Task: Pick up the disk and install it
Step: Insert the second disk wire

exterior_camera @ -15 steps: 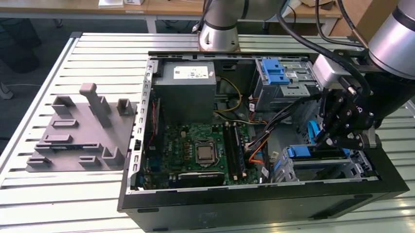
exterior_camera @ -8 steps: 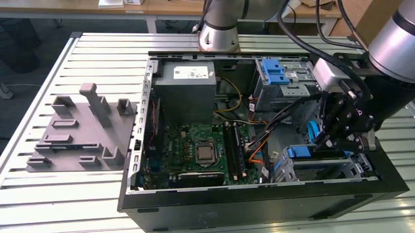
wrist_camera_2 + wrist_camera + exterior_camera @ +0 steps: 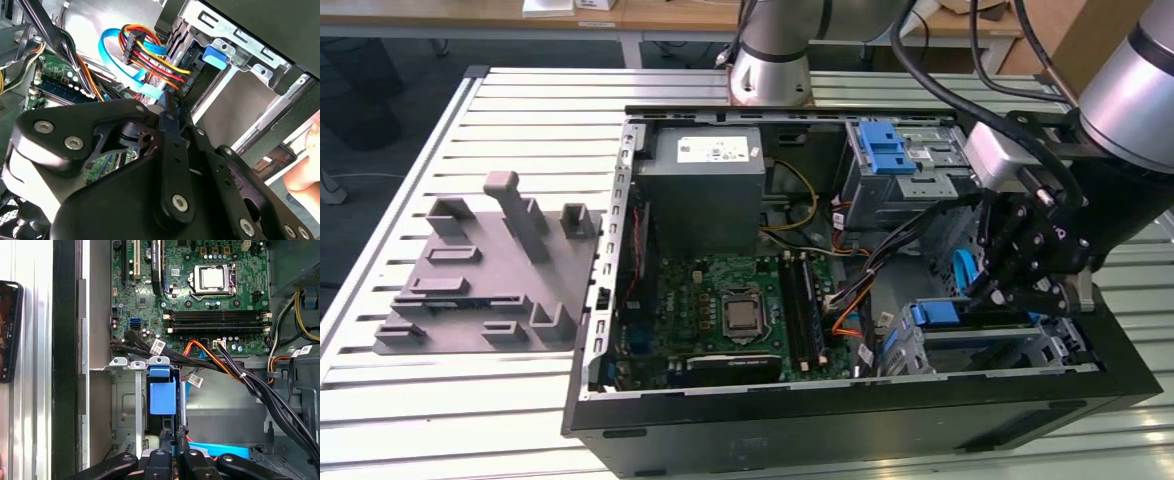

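Observation:
My gripper (image 3: 173, 436) hangs inside the open computer case (image 3: 600, 300), over the grey metal drive cage (image 3: 127, 405) at the exterior view's lower right. Its black fingers (image 3: 165, 440) are shut, tips close together, beside the cage's blue plastic latch (image 3: 162, 392). In the exterior view the gripper (image 3: 997, 298) sits to the right of that latch (image 3: 934, 313). The disk is hidden; I cannot make it out in the cage or between the fingers. A light blue flat cable (image 3: 112, 55) loops next to the fingertips, and the latch (image 3: 215, 57) lies beyond them.
Black, orange and yellow cable bundles (image 3: 240, 375) cross between cage and motherboard (image 3: 734, 300). The power-supply box (image 3: 707, 185) and an upper blue-latched cage (image 3: 901, 160) stand at the case's back. A grey fixture (image 3: 487, 270) lies on the table. A hand (image 3: 305, 172) shows beside the case.

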